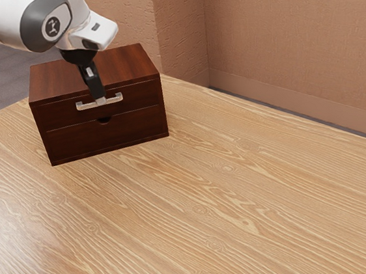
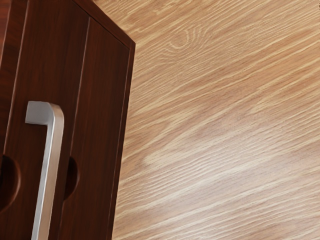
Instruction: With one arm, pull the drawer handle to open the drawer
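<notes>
The light wooden table [image 1: 241, 202] fills most of the frame. The white arm [image 1: 45, 11] enters at the upper left. A dark wooden box [image 1: 135, 63] stands on the table in the upper left, its upper drawer [image 1: 145, 94] flush with the box front. The silver handle [image 1: 114, 98] lies across that drawer. The black jaws reach down onto the handle near its middle; whether they are spread or pinching it cannot be told.
</notes>
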Controlling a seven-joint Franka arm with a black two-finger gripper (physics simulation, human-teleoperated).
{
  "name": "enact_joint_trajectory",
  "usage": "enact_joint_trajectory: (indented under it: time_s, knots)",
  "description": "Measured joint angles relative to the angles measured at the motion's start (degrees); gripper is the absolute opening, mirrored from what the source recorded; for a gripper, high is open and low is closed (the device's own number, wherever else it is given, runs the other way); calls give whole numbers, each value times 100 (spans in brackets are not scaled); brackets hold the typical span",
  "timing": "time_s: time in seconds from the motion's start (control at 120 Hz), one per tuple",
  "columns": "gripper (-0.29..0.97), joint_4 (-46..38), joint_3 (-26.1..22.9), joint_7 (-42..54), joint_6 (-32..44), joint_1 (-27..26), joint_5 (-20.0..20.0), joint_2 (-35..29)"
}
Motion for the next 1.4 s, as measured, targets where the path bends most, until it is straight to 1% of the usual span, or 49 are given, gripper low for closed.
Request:
enact_joint_trajectory:
  time_s: [0.117, 0.283, 0.417, 0.6, 1.033, 1.4]
  knots:
    - [68, -88, 1, 369, 255, 17, 9, 59]
    - [68, -46, 8, 791, 523, 99, 3, 318]
    - [68, -54, 9, 1055, 710, 241, -1, 397]
    - [68, -57, 9, 1332, 908, 254, -26, 527]
    - [68, -97, 9, 1726, 1211, 386, -157, 799]
    - [68, -111, 9, 1804, 1303, 455, -251, 940]
